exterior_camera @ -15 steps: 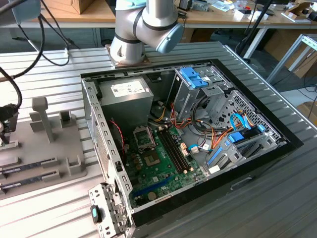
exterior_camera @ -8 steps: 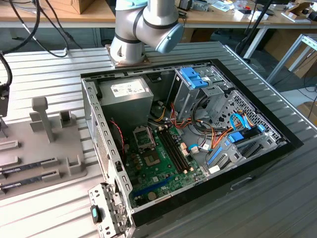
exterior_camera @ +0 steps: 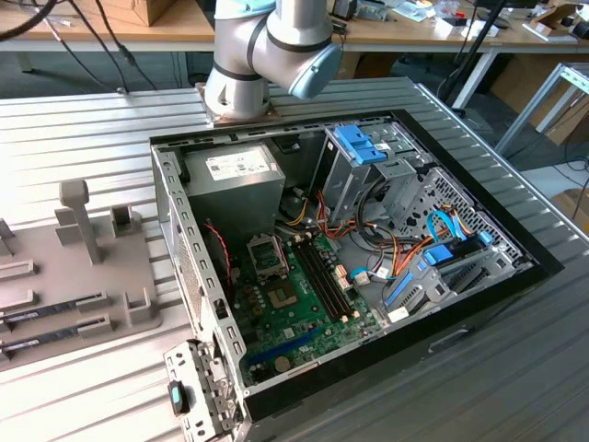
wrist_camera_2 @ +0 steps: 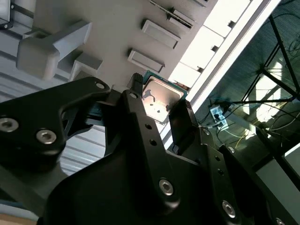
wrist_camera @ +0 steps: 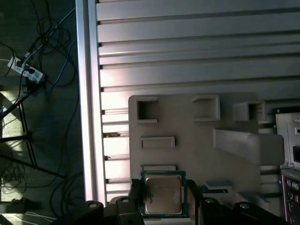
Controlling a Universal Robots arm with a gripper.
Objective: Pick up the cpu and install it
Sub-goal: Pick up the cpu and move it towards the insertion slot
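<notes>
The cpu (wrist_camera: 162, 194) is a small square chip with a silvery top and a thin green rim. In both wrist views it sits between the black fingers of my gripper (wrist_camera: 164, 202), which is shut on its two opposite edges. The same cpu (wrist_camera_2: 158, 97) catches bright light on its lid, inside the gripper (wrist_camera_2: 157, 107). It hangs above the grey fixture plate (wrist_camera: 197, 126), clear of the plate's recesses. In the exterior view the open computer case (exterior_camera: 184, 221) lies on its side with the green motherboard (exterior_camera: 304, 318) and its square socket (exterior_camera: 267, 256) exposed.
The arm's grey joints (exterior_camera: 267, 46) stand behind the case. The fixture plate (exterior_camera: 83, 276) lies at the exterior view's left with upright posts (exterior_camera: 78, 216) and long dark memory sticks (exterior_camera: 55, 308). A power supply (exterior_camera: 235, 180), drive cage (exterior_camera: 359, 147) and cables (exterior_camera: 405, 253) crowd the case.
</notes>
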